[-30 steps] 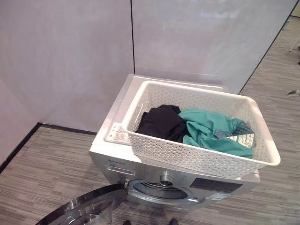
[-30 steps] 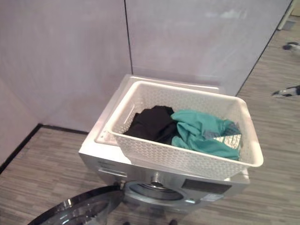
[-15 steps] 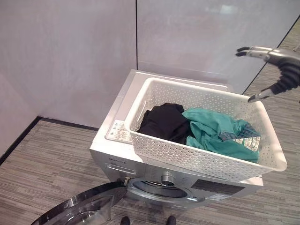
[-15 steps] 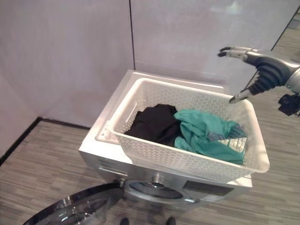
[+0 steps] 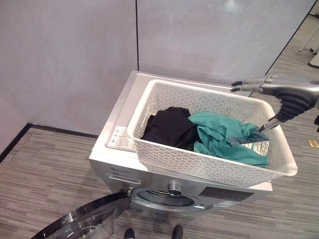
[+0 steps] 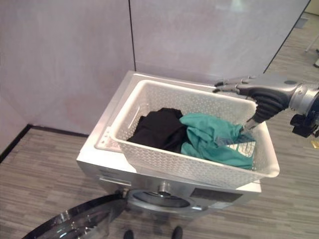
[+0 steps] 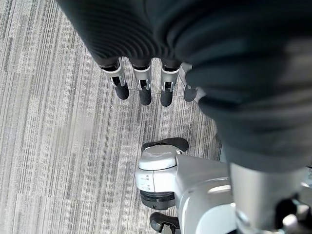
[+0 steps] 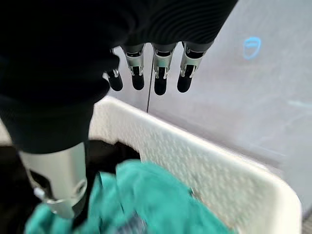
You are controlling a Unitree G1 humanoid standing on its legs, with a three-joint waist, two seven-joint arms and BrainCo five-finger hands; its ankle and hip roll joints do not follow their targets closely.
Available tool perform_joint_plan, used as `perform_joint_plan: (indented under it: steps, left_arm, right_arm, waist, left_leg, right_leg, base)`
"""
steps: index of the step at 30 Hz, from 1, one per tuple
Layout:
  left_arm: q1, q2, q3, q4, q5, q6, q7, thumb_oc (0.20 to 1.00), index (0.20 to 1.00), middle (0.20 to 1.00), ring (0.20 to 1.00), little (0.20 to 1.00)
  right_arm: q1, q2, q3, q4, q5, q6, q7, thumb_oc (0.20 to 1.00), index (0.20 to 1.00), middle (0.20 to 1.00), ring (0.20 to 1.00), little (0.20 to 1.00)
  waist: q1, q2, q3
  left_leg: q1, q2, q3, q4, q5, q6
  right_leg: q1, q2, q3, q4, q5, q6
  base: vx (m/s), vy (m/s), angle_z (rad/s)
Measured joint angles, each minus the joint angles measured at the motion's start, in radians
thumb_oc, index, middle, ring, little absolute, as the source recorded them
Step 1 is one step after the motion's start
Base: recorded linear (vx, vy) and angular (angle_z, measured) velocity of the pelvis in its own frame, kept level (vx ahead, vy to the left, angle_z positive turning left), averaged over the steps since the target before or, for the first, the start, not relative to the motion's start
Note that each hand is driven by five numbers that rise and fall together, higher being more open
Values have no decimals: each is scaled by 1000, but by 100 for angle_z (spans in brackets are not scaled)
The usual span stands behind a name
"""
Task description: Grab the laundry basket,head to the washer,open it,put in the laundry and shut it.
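Note:
A white perforated laundry basket point(image 5: 209, 167) sits on top of the silver washer point(image 5: 117, 162). Inside it lie a black garment point(image 5: 169, 127) and a teal garment point(image 5: 219, 137) with a printed patch. My right hand point(image 5: 284, 92) hovers open over the basket's far right corner, fingers stretched along the back rim and thumb pointing down at the teal cloth. The right wrist view shows those straight fingers point(image 8: 161, 73) above the basket wall point(image 8: 195, 161) and the teal garment point(image 8: 146, 195). My left hand point(image 7: 145, 90) hangs open above the floor, holding nothing.
The washer's round glass door point(image 5: 84, 221) stands swung open low at the front left, baring the drum opening point(image 5: 167, 198). Pale partition walls point(image 5: 75, 59) close in behind the washer. Striped grey floor point(image 5: 45, 159) lies to the left and right.
My right hand came in from the right and has dropped from above the basket's far right corner to just over its rim, thumb down by the teal garment. The camera has shifted slightly.

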Motion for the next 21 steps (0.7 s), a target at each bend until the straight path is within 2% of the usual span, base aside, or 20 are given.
perform_joint_plan:
  steps: [3,6,13,21]
  left_arm:
    - [-1,1,-1,-3,1,0,0,1000,1000,1000,1000,1000]
    - [-1,5,-1,-2,6,-4,-1,1000,1000,1000,1000,1000]
    - [-3,12,-2,-16,36,-13,-1,1000,1000,1000,1000,1000]
    - [-14,28,-13,-37,37,-31,-3,1000,1000,1000,1000,1000]
  right_arm:
    - [27,-14,0,-15,-73,-3,-2,1000,1000,1000,1000,1000]
    - [37,-14,3,-53,-78,-20,-3,1000,1000,1000,1000,1000]
    - [29,-14,89,-77,-82,-25,1,1000,1000,1000,1000,1000]
    - [-112,-13,359,-79,-131,-25,11,1000,1000,1000,1000,1000]
  waist:
    - [-1,-2,1]
    - [3,-6,3]
    - [6,-11,13]
    - [28,-25,27]
  left_leg:
    - [-1,0,4,0,1,2]
    - [-13,2,27,1,2,3]
    - [-19,3,28,1,-1,-1]
    - [-37,4,29,4,2,1]
  right_leg:
    - [-6,2,6,0,0,0]
    - [-30,5,29,0,8,-2]
    - [-35,6,31,0,9,-2]
    - [-53,7,33,0,12,-1]
  base:
    - [-25,4,-6]
    - [-18,9,-22]
    - [-2,1,-1]
    - [0,0,0]
